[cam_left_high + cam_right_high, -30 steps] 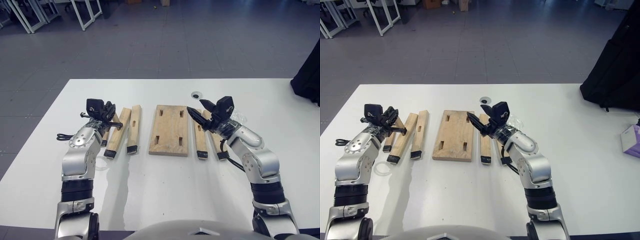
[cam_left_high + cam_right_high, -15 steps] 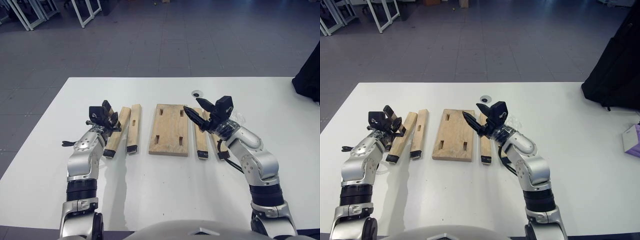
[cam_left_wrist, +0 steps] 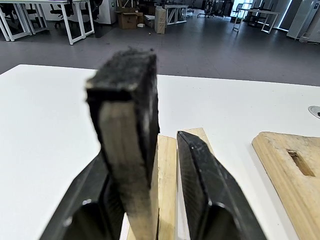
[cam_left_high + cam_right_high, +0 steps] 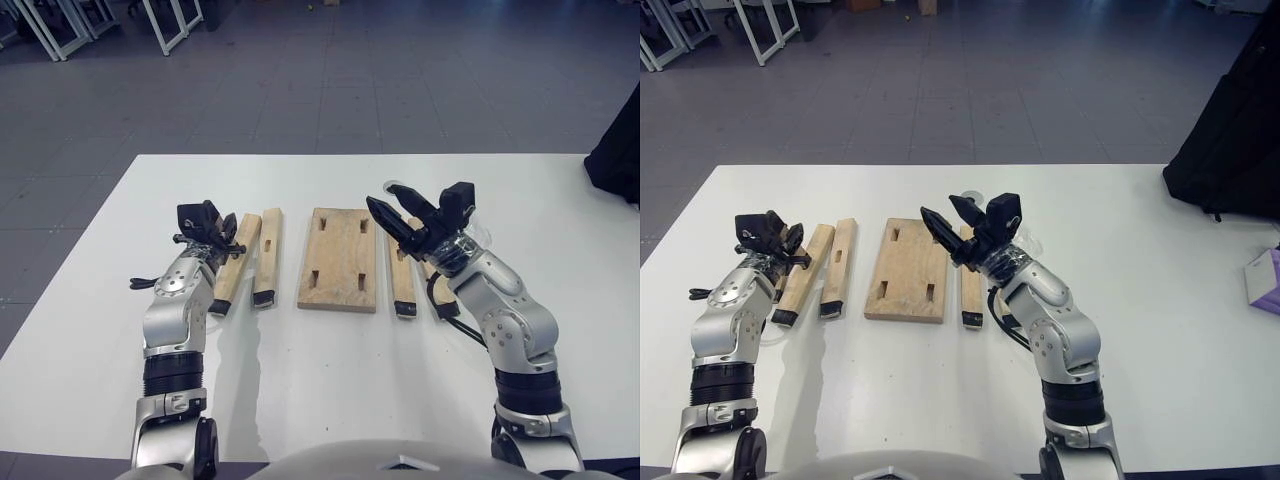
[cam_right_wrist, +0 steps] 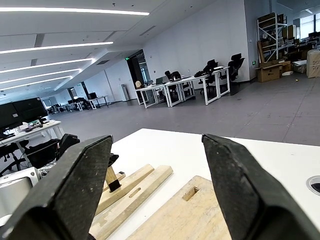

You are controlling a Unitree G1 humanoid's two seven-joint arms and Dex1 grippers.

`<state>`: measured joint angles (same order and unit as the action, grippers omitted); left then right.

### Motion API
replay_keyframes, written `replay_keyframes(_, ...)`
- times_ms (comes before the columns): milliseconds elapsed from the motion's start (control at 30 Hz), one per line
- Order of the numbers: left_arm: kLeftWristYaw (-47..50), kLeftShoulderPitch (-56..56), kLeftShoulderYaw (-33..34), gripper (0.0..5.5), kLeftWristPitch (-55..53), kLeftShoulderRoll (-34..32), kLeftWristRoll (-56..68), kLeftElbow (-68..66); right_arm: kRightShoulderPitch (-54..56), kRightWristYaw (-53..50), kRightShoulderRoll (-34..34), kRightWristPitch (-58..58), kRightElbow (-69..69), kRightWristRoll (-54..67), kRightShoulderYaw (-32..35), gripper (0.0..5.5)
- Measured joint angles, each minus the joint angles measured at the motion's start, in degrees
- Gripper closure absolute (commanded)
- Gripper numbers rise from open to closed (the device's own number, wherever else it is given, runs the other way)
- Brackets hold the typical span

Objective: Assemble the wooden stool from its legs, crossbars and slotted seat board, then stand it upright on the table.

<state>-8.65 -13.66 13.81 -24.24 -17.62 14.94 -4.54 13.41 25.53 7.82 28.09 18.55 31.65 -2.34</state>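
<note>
The slotted seat board (image 4: 340, 258) lies flat mid-table. Two wooden legs (image 4: 235, 262) (image 4: 267, 255) with black end caps lie left of it, and two more pieces (image 4: 401, 285) (image 4: 440, 298) lie right of it. My left gripper (image 4: 207, 228) hovers at the far end of the left group, part open around a black-capped wooden leg (image 3: 127, 150) that stands up between its fingers. My right gripper (image 4: 385, 200) hangs open above the board's far right corner with nothing between its fingers (image 5: 65, 200).
A round cable hole (image 4: 397, 187) sits in the white table (image 4: 320, 380) just behind the right gripper. A small clear ring (image 4: 765, 335) lies near the left arm. A black bag (image 4: 1230, 130) and a purple box (image 4: 1265, 280) are at the far right.
My right gripper has lifted and swung slightly away from the pieces, still open. My left arm has drawn its elbow in, and the leg in its gripper has tipped up.
</note>
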Motion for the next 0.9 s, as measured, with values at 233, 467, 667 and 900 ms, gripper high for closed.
replay_keyframes(233, 0.04, -0.01, 3.05, 3.99, 0.72, 0.22, 1.42, 0.01, 1.24, -0.31, -0.21, 0.48, -0.17, 0.70, 0.76, 2.23)
replay_keyframes(467, 0.27, -0.70, 4.89, 3.99, 4.45, 1.37, 3.80, 4.38, 3.92, -2.16, -1.40, 0.98, -0.84, 3.10, 2.30, 2.23)
replay_keyframes(667, 0.31, -2.28, 5.11, 3.99, 4.54, 1.24, 4.01, 4.86, 4.68, -2.53, -1.94, 0.98, -1.35, 4.01, 2.29, 2.23)
replay_keyframes(900, 1.04, -3.90, 6.09, 3.99, 5.91, -0.69, 2.49, 5.73, 5.19, -2.98, -2.41, 0.81, -1.85, 3.93, 2.07, 2.23)
